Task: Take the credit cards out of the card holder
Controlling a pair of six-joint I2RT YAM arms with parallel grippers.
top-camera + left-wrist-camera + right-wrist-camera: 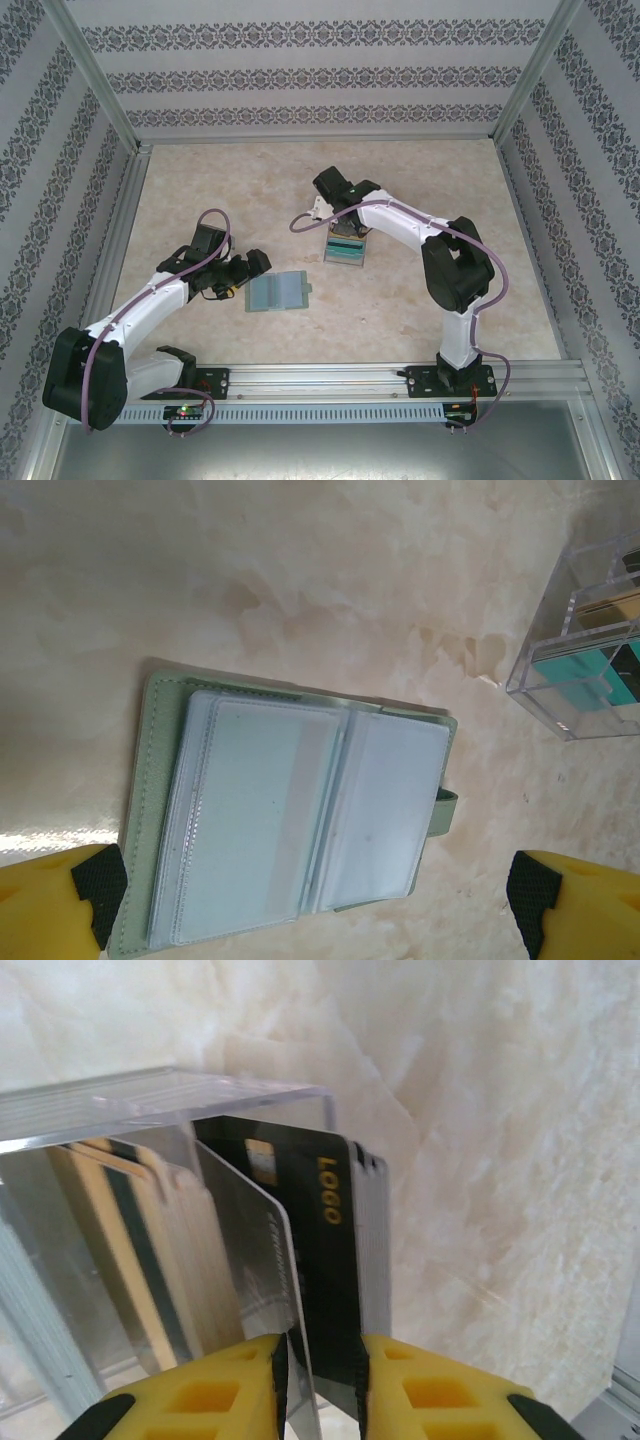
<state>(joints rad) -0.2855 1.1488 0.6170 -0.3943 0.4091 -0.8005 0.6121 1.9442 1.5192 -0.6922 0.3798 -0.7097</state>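
The card holder (pixel 279 291) lies open and flat on the table, a grey-green wallet with clear sleeves (pixel 290 820) that look empty. My left gripper (pixel 318 890) stands wide open over it, one yellow finger (pixel 60 900) off each side. My right gripper (pixel 322 1380) is at a clear plastic box (pixel 160 1100) of upright credit cards. A silver card (pixel 255 1260) stands between its slightly parted pads, leaning on the left one, with a gap to the right pad. Behind it stands a black card (pixel 325 1250) with gold lettering. Teal (pixel 575 670) and tan-gold (pixel 605 610) cards also sit in the box.
The clear box (pixel 345 250) stands mid-table, just right of and beyond the holder. Patterned walls and an aluminium frame (pixel 320 140) close in the marble-look tabletop (pixel 230 190), with bare surface at the back and far left.
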